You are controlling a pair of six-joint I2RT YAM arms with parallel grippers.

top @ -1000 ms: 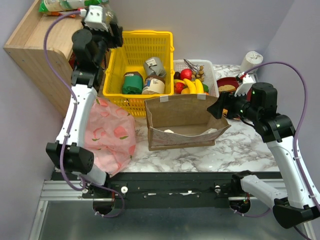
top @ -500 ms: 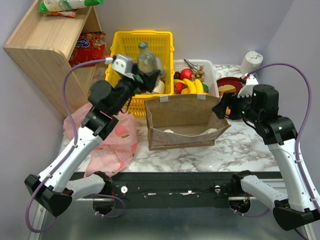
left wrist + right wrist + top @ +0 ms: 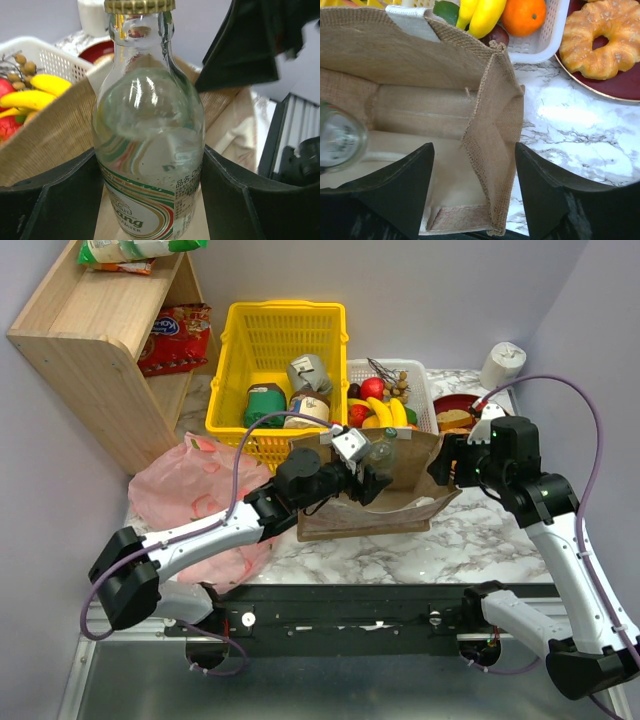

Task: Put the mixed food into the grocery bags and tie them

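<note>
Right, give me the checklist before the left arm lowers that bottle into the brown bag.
1. Left gripper clamps the clear glass bottle with gold cap: ok.
2. Bottle above the mouth of the brown woven bag: ok.
3. Bag mouth open: ok.
4. Right gripper holds the bag's side wall: not ok, its jaws straddle the wall, open.
5. Bag floor under the bottle free: ok.
</note>
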